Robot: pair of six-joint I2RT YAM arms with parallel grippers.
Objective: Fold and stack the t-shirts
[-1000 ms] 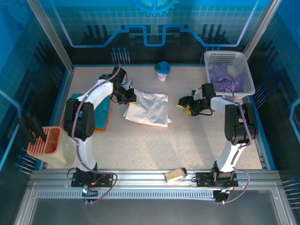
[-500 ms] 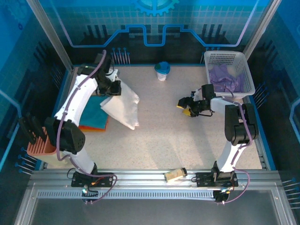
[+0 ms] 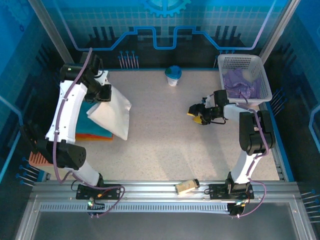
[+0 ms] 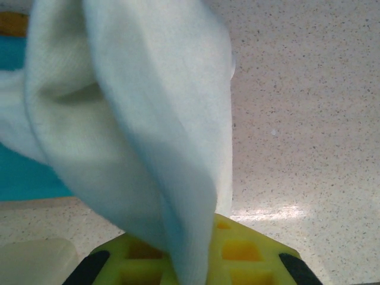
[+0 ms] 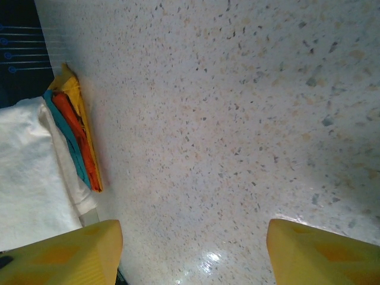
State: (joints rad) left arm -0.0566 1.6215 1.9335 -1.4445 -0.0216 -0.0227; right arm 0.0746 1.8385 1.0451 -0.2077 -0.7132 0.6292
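The speckled surface [image 3: 165, 145] lies inside a blue-walled enclosure. The white t-shirt [image 3: 114, 114] hangs at the upper left of the frame, pinched at its top edge by the left claw [image 3: 102, 93], and partly covers the folded stack [image 3: 96, 135] of teal and orange t-shirts beneath it. At the upper right, the white lattice basket [image 3: 264, 84] holds the pale purple t-shirt [image 3: 241, 82]. The right claw [image 3: 198, 115], right of centre, is spread over bare surface and grips nothing. A cup [image 3: 173, 76] stands upright at the far edge.
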